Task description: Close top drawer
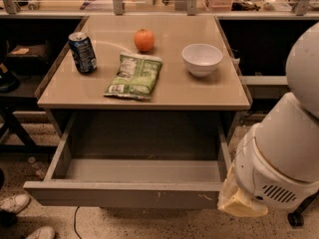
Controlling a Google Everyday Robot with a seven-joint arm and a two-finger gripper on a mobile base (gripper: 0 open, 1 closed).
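The top drawer (124, 194) is a wide, shallow grey metal drawer pulled far out from under the table, and its inside is empty. Its flat front has small white scratches right of centre. My white arm (284, 153) fills the right side of the camera view. Its lowest cream-coloured part sits right beside the drawer's front right corner. My gripper itself is in view, below the arm's large segments.
On the tan tabletop (199, 91) lie a blue soda can (82, 53), an orange (144, 40), a green chip bag (134, 75) and a white bowl (202, 59). White shoes (15, 203) are at the bottom left. Dark shelves flank the table.
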